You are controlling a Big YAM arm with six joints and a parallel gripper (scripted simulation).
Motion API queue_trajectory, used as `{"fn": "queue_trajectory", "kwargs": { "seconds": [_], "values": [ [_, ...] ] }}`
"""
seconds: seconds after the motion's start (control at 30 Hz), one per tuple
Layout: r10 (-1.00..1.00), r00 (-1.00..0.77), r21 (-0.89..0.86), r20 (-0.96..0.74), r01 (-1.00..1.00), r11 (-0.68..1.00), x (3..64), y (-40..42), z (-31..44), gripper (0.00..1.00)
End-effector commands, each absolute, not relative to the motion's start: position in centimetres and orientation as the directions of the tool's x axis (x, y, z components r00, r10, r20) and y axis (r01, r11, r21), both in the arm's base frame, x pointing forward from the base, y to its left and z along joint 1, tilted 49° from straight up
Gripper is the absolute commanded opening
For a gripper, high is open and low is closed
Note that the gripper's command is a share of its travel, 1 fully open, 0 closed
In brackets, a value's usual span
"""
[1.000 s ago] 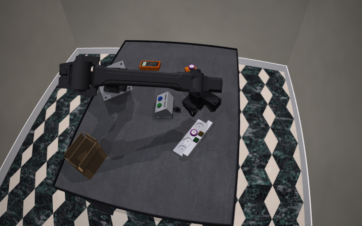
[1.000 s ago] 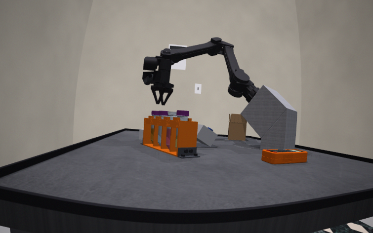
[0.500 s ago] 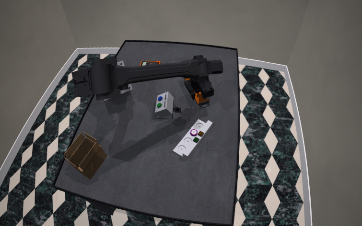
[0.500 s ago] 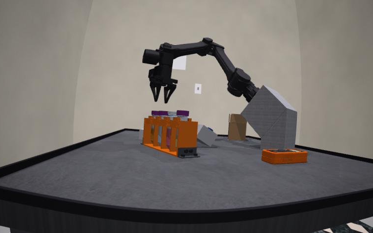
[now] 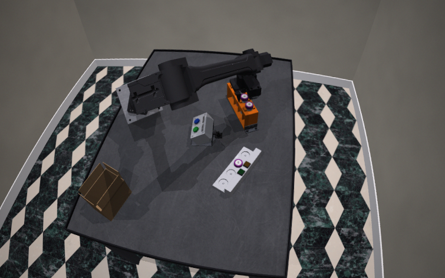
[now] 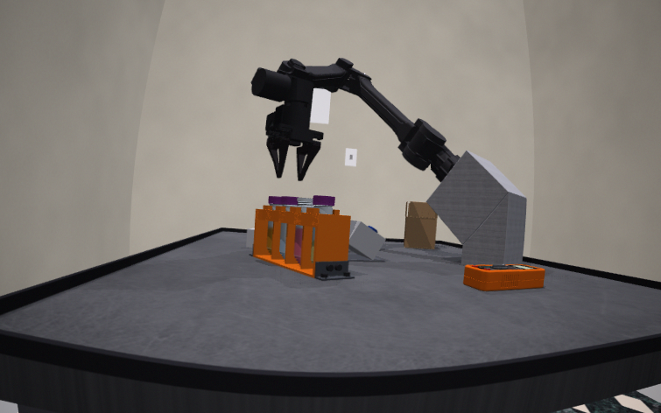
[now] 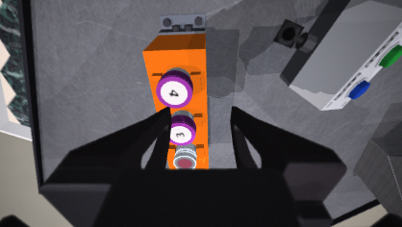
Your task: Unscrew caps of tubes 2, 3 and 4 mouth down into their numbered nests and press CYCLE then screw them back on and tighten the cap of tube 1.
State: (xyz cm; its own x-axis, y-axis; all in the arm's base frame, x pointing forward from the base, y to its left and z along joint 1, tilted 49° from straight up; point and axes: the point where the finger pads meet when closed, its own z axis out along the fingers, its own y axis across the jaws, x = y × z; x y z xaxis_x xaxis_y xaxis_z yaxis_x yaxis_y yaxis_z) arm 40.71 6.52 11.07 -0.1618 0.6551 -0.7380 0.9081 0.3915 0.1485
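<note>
The orange decapping station (image 5: 251, 119) (image 6: 332, 238) holds the tubes. Cap 4 (image 5: 249, 105) (image 7: 174, 92) and cap 3 (image 5: 244, 96) (image 7: 181, 134) sit on their tubes. Tube 2 (image 7: 185, 161) is uncapped. Cap 1 (image 6: 323, 200) is on tube 1. Cap 2 (image 5: 238, 162) lies flat in the cap tray (image 5: 216, 187), second nest from the station end; the other three nests are empty. Both lamps, amber (image 5: 246, 164) and green (image 5: 240, 171), look dark. My gripper (image 6: 289, 178) (image 7: 200, 113) is open and empty, pointing down above the station, its fingertips clear of the caps.
The key housing (image 5: 203, 138) with blue CYCLE (image 5: 196, 121) (image 7: 359, 89) and green READY (image 5: 195, 129) (image 7: 391, 56) stands between arm base and station. A brown divided box (image 5: 120, 198) stands near the table edge. An orange multimeter (image 6: 503, 278) lies near the arm's base.
</note>
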Motion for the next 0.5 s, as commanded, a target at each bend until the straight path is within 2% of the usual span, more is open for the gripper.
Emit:
{"fn": "queue_trajectory", "kwargs": {
  "seconds": [0.0, 0.17, 0.3, 0.47],
  "values": [
    [0.675, -0.11, 0.191, -0.73, 0.915, 0.356, 42.1, 9.3, 9.9, 0.49],
    [0.676, -0.112, 0.19, -0.728, 0.915, 0.356, 42.9, 12.4, 7.4, 0.49],
    [0.691, -0.067, 0.22, -0.72, 0.922, 0.319, 43.4, 10.8, 8.7, 0.49],
    [0.678, -0.104, 0.19, -0.728, 0.919, 0.346, 42.7, 11.3, 7.5, 0.49]
  ]
}}
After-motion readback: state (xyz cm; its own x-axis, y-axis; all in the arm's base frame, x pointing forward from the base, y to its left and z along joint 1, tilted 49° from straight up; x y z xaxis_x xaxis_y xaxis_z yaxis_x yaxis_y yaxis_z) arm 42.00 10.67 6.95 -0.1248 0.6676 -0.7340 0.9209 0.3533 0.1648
